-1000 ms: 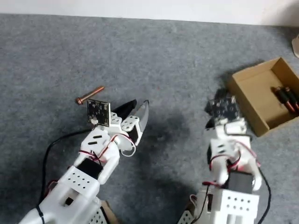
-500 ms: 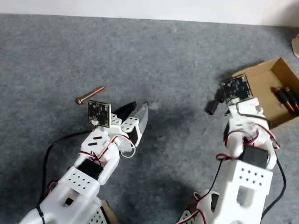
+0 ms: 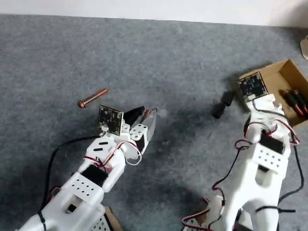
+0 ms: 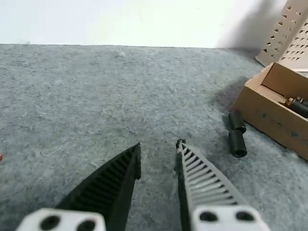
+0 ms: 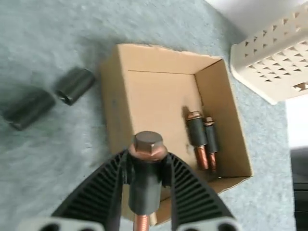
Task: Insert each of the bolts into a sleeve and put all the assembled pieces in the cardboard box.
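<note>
My right gripper is shut on an assembled piece, a copper bolt in a black sleeve, held over the near wall of the cardboard box. Two assembled pieces lie inside the box. Two loose black sleeves lie on the carpet beside it. In the high view the right arm stands at the box, with the sleeves just to its left. A bare copper bolt lies at the left. My left gripper is open and empty, right of that bolt.
Grey carpet covers the table. A white perforated basket stands beyond the box. From the left wrist, the sleeves and the box lie far ahead, with open carpet between.
The right arm has swung up and right with the assembled piece, from beside the sleeves to the box. The left gripper has shifted slightly to the right.
</note>
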